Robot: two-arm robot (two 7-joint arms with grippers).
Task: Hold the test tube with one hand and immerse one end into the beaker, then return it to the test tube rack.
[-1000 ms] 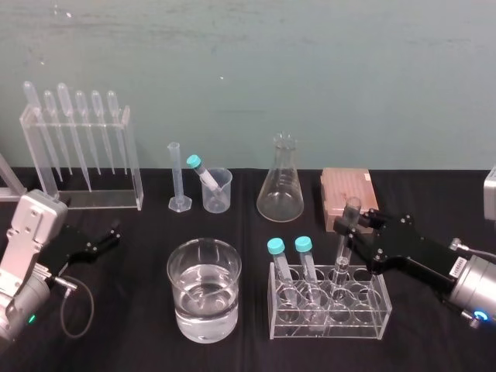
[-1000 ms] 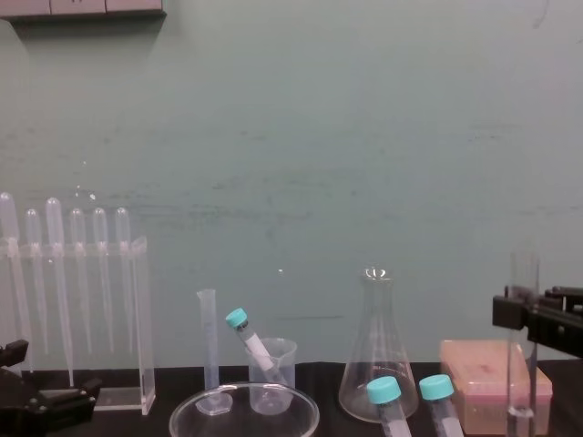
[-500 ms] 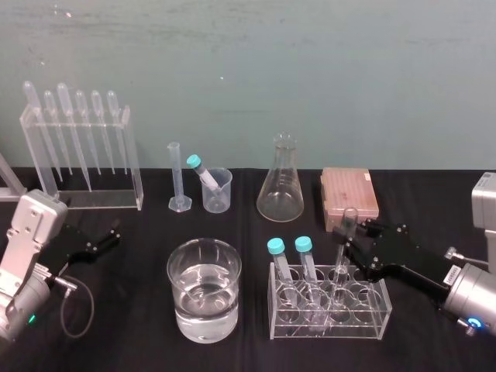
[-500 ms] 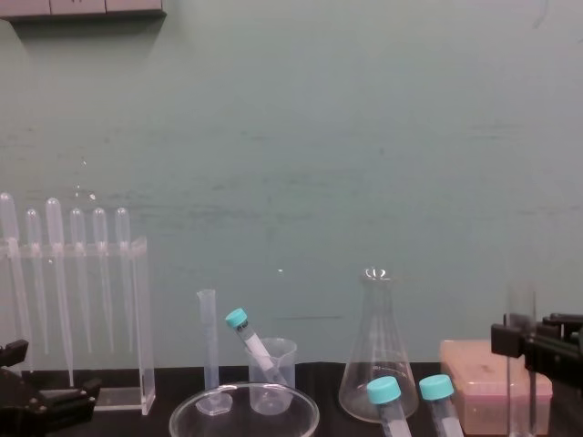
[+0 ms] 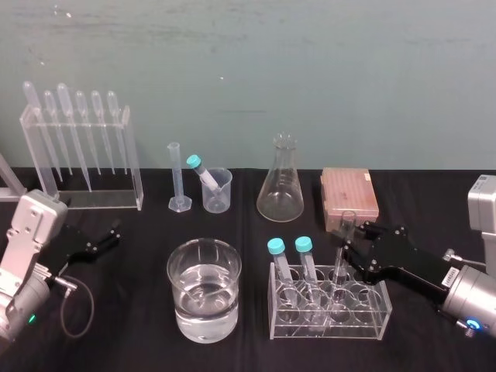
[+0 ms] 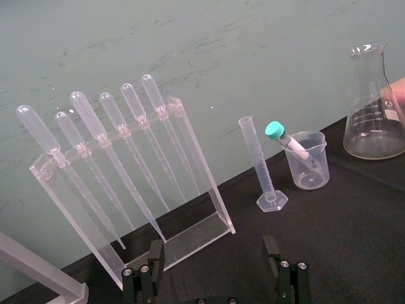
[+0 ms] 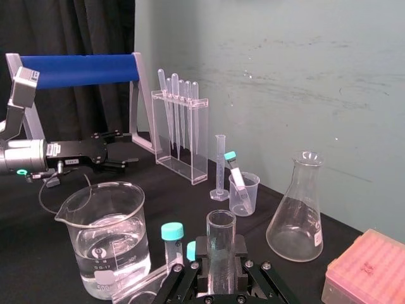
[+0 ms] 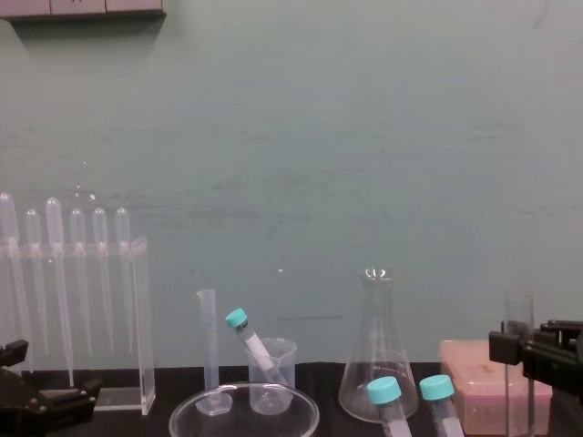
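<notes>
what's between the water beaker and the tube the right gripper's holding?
In the head view, two teal-capped tubes standing in the rack sit between the beaker and the test tube in the right gripper.

Right hand (image 7: 221,251) clamps test tube (image 7: 221,227) — upright.

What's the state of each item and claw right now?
test tube: near upright, lower end in test tube rack back row
right claw: shut on test tube
left claw: open, parked at far left
large beaker: about half full of clear liquid
test tube rack: holds two teal-capped tubes
small beaker: capped tube leaning inside
conical flask: upright, empty
</notes>
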